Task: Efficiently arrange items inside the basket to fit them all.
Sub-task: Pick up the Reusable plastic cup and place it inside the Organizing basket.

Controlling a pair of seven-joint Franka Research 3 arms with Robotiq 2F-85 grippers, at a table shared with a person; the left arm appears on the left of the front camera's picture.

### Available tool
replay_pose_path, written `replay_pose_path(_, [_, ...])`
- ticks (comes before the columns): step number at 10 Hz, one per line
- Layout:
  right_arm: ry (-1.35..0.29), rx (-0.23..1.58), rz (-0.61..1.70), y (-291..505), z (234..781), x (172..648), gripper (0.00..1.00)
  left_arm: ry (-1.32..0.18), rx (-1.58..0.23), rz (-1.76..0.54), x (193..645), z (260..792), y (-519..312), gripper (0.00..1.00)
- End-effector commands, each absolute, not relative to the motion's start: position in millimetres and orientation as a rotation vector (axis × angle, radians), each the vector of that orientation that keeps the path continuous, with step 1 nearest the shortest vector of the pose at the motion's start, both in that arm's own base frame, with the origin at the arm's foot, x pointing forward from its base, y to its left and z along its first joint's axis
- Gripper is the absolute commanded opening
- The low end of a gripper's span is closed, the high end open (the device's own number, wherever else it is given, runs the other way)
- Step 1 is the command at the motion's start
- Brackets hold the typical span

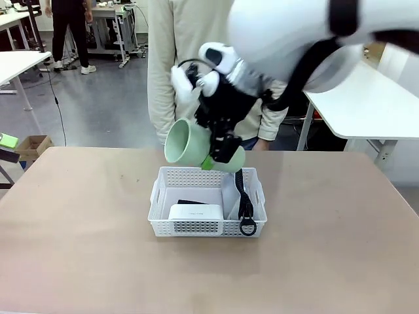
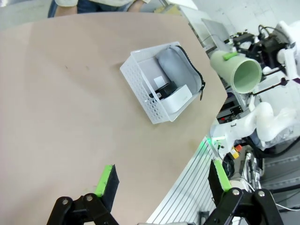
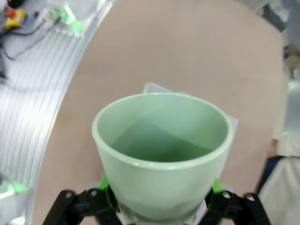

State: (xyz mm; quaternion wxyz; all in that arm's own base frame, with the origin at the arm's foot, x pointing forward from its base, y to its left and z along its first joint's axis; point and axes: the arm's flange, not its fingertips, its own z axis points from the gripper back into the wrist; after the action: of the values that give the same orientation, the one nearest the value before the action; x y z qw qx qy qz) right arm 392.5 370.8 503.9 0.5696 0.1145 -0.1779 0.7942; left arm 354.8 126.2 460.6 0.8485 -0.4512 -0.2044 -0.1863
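A robotics lab or workshop is showing here: white work tables are standing at two and ten o'clock on a grey floor, cables are trailing, a cardboard box is sitting at nine o'clock, and a person is standing at eleven o'clock.

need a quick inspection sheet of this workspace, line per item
surface: tan table, bare around the basket
job's things: white basket holds the white block, black stapler and grey pouch; green cup held on its side above the basket
clutter: nothing seen
grippers: right gripper shut on the green cup; left gripper open, holding nothing, above the table
cables: black cable on the right arm's wrist
surroundings: person standing at the far side; white tables behind
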Motion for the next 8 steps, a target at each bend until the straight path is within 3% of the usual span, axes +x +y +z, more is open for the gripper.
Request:
replay_pose_path(1, [-0.467, 0.313, 1.840, 354, 520, 382, 0.87, -0.433, -0.954, -0.394, 351, 462, 126, 1.00])
replay_pose_path(5, [-0.404, 0.328, 1.829, 383, 500, 409, 0.87, -0.433, -0.954, -0.394, 351, 462, 126, 1.00])
replay_pose_path(8, [-0.326, 0.394, 1.606, 408, 483, 453, 0.87, -0.433, -0.954, -0.394, 351, 462, 126, 1.00])
